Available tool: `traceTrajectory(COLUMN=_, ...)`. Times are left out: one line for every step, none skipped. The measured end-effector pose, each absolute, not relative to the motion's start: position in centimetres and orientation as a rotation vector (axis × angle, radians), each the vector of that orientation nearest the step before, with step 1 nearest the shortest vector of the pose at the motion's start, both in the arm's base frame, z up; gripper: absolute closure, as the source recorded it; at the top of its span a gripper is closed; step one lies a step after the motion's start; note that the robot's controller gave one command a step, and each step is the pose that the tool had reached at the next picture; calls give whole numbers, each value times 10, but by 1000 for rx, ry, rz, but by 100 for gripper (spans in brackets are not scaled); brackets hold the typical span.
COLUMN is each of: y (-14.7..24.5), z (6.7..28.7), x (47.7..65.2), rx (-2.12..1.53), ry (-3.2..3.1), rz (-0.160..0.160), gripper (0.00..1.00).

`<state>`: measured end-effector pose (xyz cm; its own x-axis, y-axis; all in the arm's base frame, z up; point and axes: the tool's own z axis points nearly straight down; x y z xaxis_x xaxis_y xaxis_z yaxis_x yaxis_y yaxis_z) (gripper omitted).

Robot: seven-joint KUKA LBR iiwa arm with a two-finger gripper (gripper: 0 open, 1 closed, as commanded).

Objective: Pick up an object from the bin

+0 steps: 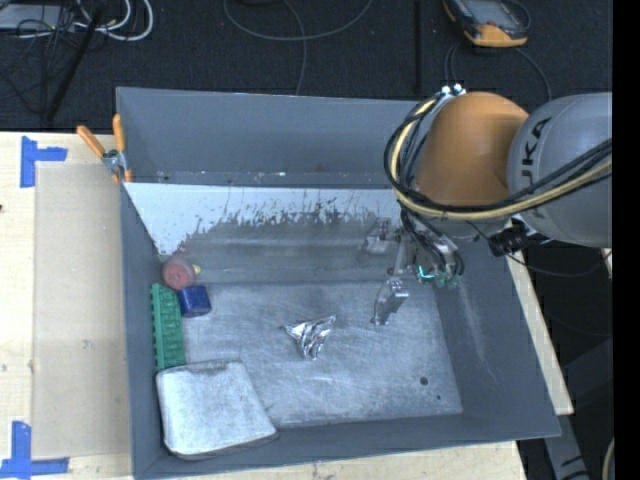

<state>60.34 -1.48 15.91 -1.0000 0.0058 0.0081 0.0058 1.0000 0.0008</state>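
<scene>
My gripper (388, 303) hangs over the right middle of the bin floor, its metal fingers pointing down with nothing seen between them. A small crumpled silvery foil piece (310, 335) lies on the floor to its lower left, a short gap away.
Along the bin's left side lie a pink round thing (179, 272), a small blue block (193, 300), and a long green toothed strip (168, 328). A flat grey metallic-looking slab fills the front left corner. The arm with its orange cover enters from the right.
</scene>
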Motion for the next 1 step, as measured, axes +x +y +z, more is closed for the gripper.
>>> traceTrajectory(y=43, z=72, x=572, rx=773, ry=-3046, rz=0, gripper=0)
